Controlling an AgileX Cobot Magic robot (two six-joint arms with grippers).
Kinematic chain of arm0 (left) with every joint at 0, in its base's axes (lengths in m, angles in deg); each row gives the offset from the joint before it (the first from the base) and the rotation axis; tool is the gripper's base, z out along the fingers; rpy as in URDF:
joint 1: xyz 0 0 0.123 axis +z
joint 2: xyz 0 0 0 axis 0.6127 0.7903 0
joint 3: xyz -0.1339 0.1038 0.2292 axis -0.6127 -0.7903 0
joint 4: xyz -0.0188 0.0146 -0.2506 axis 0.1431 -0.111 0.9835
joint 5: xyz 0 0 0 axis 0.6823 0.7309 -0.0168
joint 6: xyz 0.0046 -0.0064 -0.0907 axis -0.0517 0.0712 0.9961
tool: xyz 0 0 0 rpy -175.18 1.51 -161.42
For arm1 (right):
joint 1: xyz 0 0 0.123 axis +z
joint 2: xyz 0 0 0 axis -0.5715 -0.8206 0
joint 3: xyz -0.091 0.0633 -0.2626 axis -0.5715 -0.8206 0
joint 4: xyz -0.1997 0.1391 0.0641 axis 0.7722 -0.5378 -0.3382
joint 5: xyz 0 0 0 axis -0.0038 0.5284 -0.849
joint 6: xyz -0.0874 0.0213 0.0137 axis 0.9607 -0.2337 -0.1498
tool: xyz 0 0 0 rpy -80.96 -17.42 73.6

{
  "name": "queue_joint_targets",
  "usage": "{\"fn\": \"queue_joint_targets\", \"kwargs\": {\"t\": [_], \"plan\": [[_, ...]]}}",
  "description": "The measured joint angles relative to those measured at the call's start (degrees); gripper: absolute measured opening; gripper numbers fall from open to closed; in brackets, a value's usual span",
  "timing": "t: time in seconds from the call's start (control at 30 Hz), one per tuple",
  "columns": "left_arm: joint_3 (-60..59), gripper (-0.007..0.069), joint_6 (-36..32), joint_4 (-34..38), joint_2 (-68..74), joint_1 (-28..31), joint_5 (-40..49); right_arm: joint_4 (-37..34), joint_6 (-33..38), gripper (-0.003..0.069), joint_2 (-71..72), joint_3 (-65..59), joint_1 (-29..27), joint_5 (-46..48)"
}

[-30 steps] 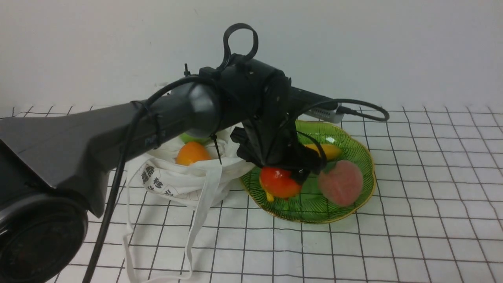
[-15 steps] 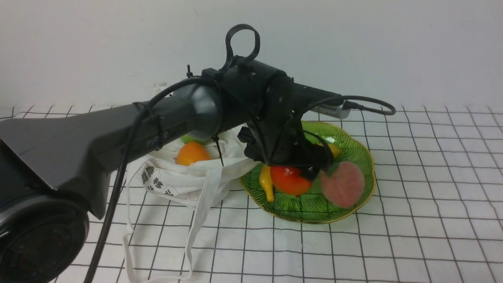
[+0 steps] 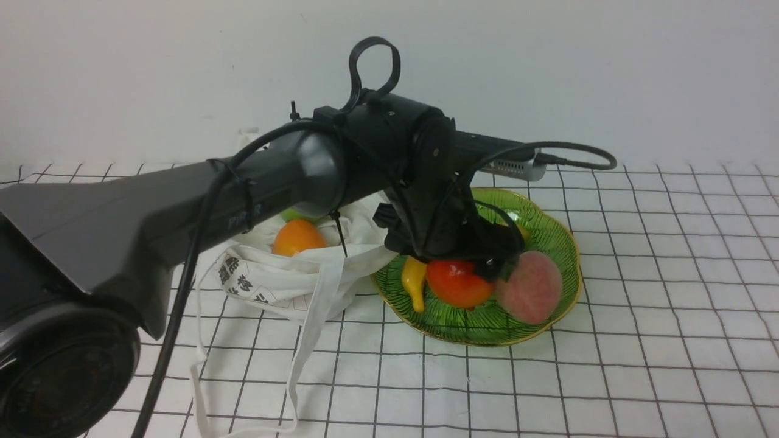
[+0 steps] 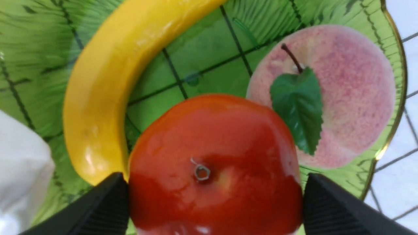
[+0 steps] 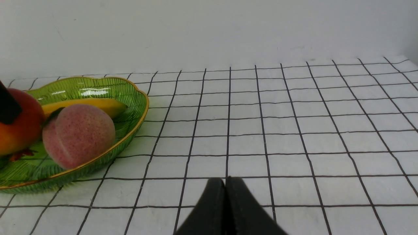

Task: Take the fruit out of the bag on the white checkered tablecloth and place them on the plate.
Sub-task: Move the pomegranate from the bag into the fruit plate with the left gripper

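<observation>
On the green plate [image 3: 548, 231], right of the bag [image 3: 286, 274], sat the red fruit [image 3: 457, 284], and my left fingers [image 4: 104, 209] stood on either side of it, close against its flanks. I could not tell whether they pinched it or had let go. My right fingers [image 5: 215, 209] were pressed together, holding nothing, well above the checkered tablecloth [image 3: 639, 340].

I judged this fruit to be a light, hard toy with a glossy skin. It was slippery under flat pads and round enough to roll once freed. The best hold was across its widest middle, stem end up, as I stood then. The orange fruit [image 3: 298, 237] and the green apple [image 3: 298, 214], which showed only as a sliver past my arm, lay in the open mouth of the bag, and I expected them to handle alike. The bag was soft cloth that would sag and catch a finger. Its straps [image 3: 304, 353] trailed toward the near edge of the worktop.

The plate looked like glass with a thin gold rim, so it was nothing to knock. It was crowded too, with a banana [image 3: 414, 283] curving round the left and far side of the red fruit and a fuzzy peach [image 3: 529, 287] just beside it on the right. The near part of the plate was bare. The cloth to the right and nearer me gave open room for moving. The straight way up looked the safest way out.
</observation>
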Motion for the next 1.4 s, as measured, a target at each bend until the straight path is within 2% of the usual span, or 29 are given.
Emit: {"fn": "queue_joint_targets", "kwargs": {"t": [0.17, 0.37, 0.53, 0.73, 1.4], "plan": [[7.2, 0.0643, 0.8, 1.5, 0.0, 1.6, 3.0, 0.0, 0.0, -0.0014, 0.0, 0.0, 0.0, 0.0], [7.4, 0.0643, 2.5, 0.3, 2.4, 1.7, 11.4, 0.0, 0.0, -0.0014, 0.0, 0.0, 0.0, 0.0], [13.3, 0.0643, 3.6, 0.4, 3.2, 2.6, 14.2, 0.0, 0.0, -0.0014, 0.0, 0.0, 0.0, 0.0], [14.1, 0.0643, 3.3, 0.6, 4.7, 2.7, 18.0, 0.0, 0.0, -0.0014, 0.0, 0.0, 0.0, 0.0], [14.4, 0.0601, 2.8, 0.6, 4.8, 2.7, 21.8, 0.0, 0.0, -0.0014, 0.0, 0.0, 0.0, 0.0]]}}
